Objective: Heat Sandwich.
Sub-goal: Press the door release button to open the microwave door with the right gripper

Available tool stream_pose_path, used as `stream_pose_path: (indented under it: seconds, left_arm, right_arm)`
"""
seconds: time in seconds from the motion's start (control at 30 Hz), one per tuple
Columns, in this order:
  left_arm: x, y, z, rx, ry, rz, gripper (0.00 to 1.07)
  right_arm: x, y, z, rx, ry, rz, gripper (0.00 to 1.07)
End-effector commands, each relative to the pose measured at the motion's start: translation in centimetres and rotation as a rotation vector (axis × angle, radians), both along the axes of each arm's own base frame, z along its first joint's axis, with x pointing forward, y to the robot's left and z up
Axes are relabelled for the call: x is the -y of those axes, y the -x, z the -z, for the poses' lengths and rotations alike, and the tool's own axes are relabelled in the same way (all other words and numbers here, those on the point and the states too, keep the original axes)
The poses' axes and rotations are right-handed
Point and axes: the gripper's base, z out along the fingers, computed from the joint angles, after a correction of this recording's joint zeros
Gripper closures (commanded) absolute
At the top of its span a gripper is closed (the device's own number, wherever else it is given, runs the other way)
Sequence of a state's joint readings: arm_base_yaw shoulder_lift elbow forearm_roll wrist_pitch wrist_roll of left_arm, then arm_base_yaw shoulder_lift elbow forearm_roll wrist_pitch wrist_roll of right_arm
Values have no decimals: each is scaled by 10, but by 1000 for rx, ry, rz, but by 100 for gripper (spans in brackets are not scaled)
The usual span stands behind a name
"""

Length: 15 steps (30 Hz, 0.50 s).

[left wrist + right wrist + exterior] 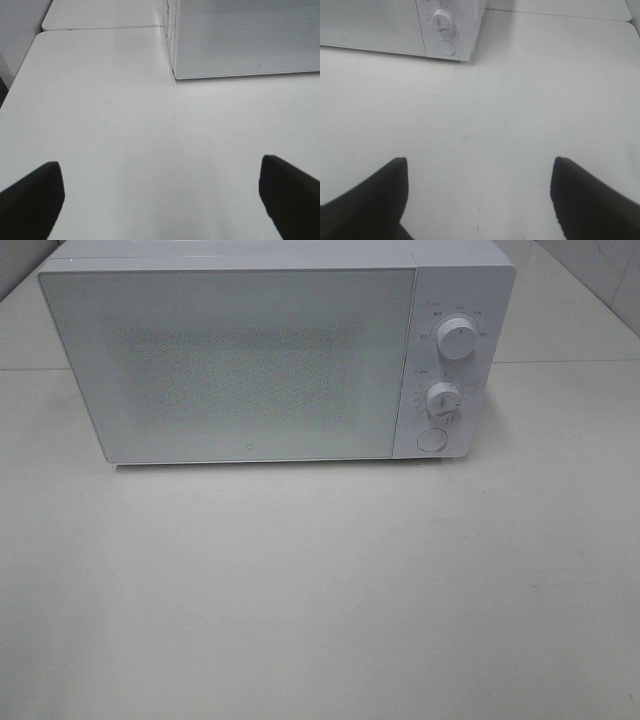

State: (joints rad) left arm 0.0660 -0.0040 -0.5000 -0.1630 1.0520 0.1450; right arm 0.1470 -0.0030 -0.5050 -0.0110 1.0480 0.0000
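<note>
A white microwave (pixel 270 350) stands at the back of the table with its door shut; two dials (pixel 457 340) and a round button (pixel 432 439) sit on its right panel. The sandwich is out of view. Neither arm shows in the exterior high view. In the left wrist view my left gripper (pixel 162 192) is open, its dark fingertips (pixel 35 197) wide apart over bare table, short of the microwave's left front corner (pixel 175 75). In the right wrist view my right gripper (pixel 479 187) is open over bare table, some way before the microwave's dial panel (pixel 445 25).
The white table (pixel 320 590) spreads in front of the microwave. A seam joins it to a second table behind (pixel 100 27). The table's left edge (pixel 22 75) shows in the left wrist view.
</note>
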Motion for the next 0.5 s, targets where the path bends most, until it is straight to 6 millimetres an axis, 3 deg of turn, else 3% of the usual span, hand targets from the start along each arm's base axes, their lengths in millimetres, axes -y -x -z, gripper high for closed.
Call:
stream_pose_path:
  seconds: [0.03,0.17,0.5]
  left_arm:
    - [0,4,0,39,1,-5,3]
    - [0,4,0,39,1,-5,3]
    - [0,4,0,39,1,-5,3]
  right_arm:
    - [1,4,-11,81,-15,16,31]
    - [0,-2,-23,126,-21,15,31]
    - [-6,-41,-47,257,-35,8,31]
